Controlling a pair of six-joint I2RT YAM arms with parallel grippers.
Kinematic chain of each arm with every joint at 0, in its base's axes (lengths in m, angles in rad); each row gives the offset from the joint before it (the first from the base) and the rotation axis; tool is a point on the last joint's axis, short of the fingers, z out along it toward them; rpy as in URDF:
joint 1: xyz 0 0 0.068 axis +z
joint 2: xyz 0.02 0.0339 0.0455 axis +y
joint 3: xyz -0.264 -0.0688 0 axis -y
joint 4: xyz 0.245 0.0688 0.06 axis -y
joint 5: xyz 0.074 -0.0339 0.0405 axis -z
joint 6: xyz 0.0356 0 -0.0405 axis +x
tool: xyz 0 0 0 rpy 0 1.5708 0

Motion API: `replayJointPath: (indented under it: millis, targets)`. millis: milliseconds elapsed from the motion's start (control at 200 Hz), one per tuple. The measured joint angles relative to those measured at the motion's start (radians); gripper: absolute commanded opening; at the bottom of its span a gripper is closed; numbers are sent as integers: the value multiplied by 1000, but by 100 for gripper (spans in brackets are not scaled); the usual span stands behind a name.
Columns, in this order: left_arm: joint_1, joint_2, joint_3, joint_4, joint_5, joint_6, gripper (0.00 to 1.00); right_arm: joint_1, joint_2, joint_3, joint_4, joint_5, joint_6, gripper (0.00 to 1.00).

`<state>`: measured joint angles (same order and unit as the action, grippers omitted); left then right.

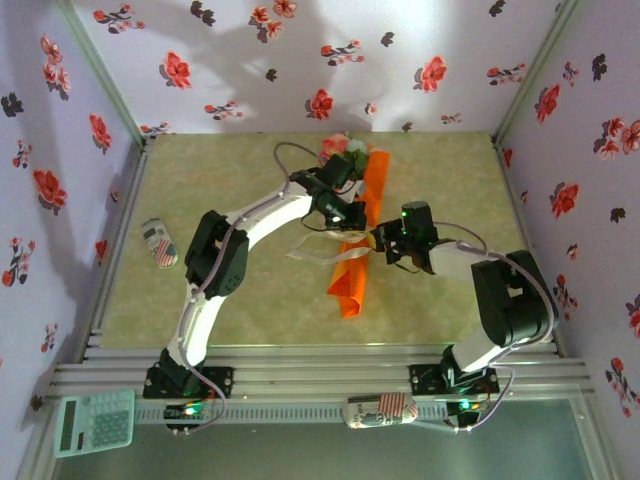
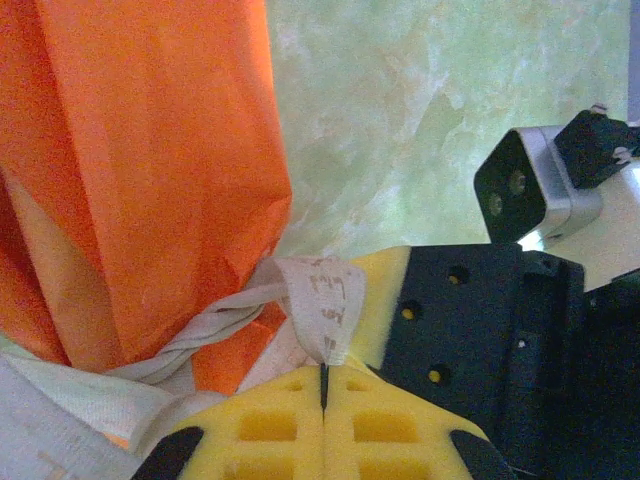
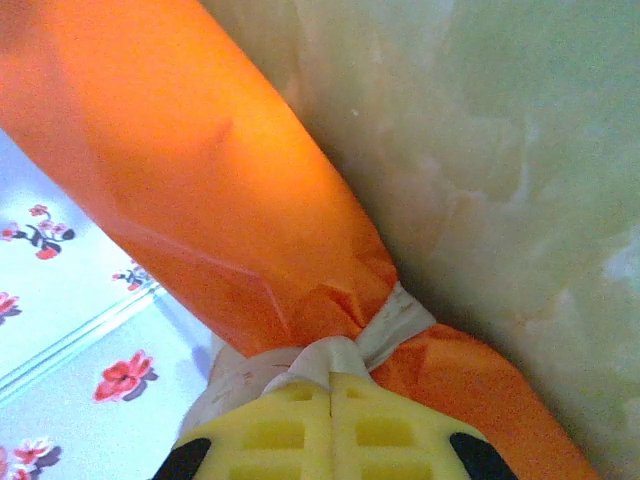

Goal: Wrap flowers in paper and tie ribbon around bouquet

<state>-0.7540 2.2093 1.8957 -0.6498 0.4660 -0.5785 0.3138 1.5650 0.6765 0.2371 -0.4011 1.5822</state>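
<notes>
The bouquet (image 1: 352, 285) lies in the middle of the table (image 1: 440, 200), wide end away from the arms, with bare top on either side and the walls (image 1: 585, 120) well apart. The left gripper (image 2: 325, 385) and right gripper (image 3: 330, 385) crowd its waist, each pinching the ribbon (image 2: 320, 295) looped there. Wrapping looks done and tying is in hand; next, I judge, the ends want drawing apart sideways to cinch the knot.
</notes>
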Motion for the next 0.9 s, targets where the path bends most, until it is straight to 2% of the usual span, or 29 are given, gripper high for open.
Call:
replayJointPath:
  millis: [320, 580, 770, 900]
  targets:
    - [0, -8, -49, 17, 10, -19, 0, 0, 15, -6, 103, 0, 62, 0]
    - [-1, -39, -99, 53, 10, -45, 0, 0, 30, -16, 106, -17, 69, 0]
    - [-9, -51, -108, 69, 10, -52, 0, 0, 28, -32, 89, -19, 68, 17]
    - [-15, -60, -117, 73, 10, -52, 0, 0, 8, -47, 79, -19, 68, 17]
